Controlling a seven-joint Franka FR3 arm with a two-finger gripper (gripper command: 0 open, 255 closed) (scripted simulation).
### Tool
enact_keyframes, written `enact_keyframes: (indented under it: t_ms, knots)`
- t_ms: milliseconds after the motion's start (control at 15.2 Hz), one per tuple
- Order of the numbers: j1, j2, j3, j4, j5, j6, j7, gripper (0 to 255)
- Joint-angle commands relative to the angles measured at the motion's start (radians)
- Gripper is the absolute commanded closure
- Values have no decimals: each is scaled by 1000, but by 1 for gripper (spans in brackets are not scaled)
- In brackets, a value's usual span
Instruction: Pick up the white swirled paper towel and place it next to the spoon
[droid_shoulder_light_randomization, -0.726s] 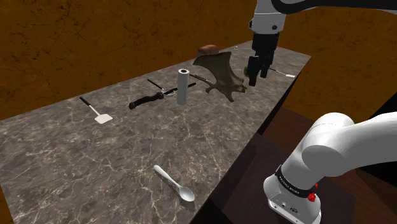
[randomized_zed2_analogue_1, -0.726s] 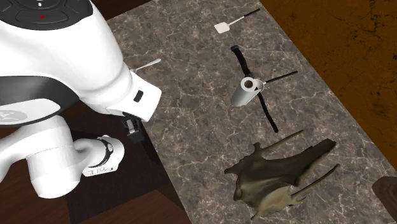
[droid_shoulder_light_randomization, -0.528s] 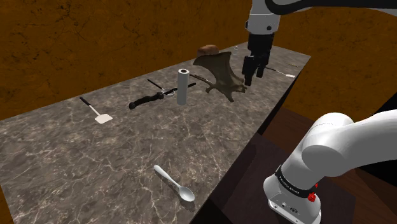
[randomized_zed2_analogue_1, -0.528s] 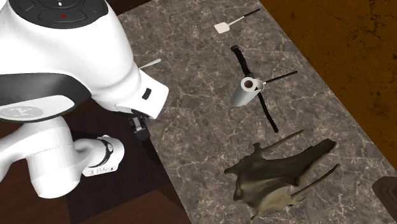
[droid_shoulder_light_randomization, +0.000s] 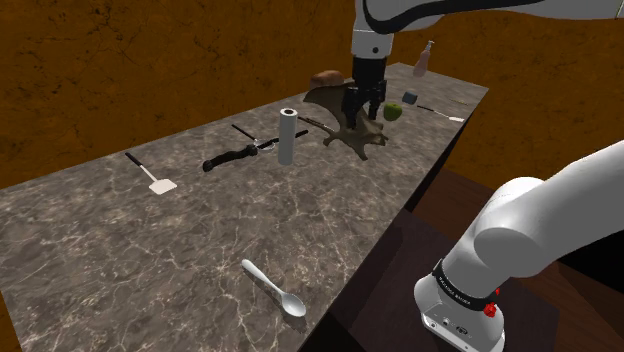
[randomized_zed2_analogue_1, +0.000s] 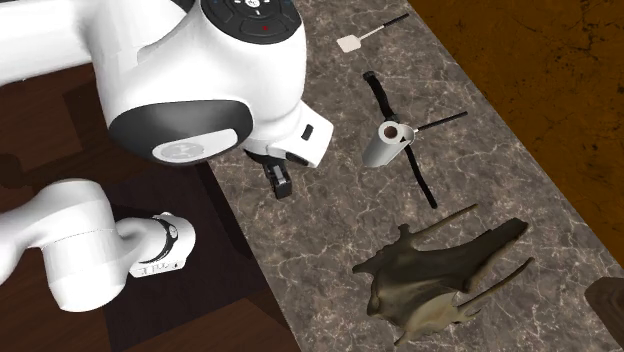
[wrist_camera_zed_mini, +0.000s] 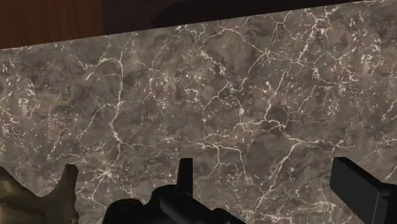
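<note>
The roll (droid_shoulder_light_randomization: 288, 135) stands upright on the marble counter (droid_shoulder_light_randomization: 120, 250). Its long axis is straight up and down, one flat end on the stone and the other facing up. In the second exterior view you look down at that top end and can see the dark core hole

A couple of dark utensils (droid_shoulder_light_randomization: 232, 158) lie flat just beside the roll, fanning out from its base. A white spatula (droid_shoulder_light_randomization: 152, 173) lies further out on the roll's left in the shoulder view

On the roll's right in the shoulder view there's a spiky brown lump (droid_shoulder_light_randomization: 352, 128), close to the roll but not touching it. The gripper (droid_shoulder_light_randomization: 362, 108) hangs over bare marble beside that lump, pointing down, clearly off to the roll's side. Its fingers (wrist_camera_zed_mini: 362, 188) are spread apart, and in the wrist view it's just bare marble between them, with a tip of the lump off to one side

Past the lump, farther from the roll, sit a small green thing (droid_shoulder_light_randomization: 394, 111) and a pale bottle (droid_shoulder_light_randomization: 424, 60)

The spoon (droid_shoulder_light_randomization: 275, 288) is well apart from the roll, lying flat down by the counter's near edge in the shoulder view, with its bowl at the end farther from the roll
</note>
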Motion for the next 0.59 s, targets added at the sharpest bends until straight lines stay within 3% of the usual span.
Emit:
enact_keyframes:
  t_ms: [0,528]
  knots:
    - [0,77,0,51,9,36,13,0]
    - [-5,371,-8,282,43,132,45,0]
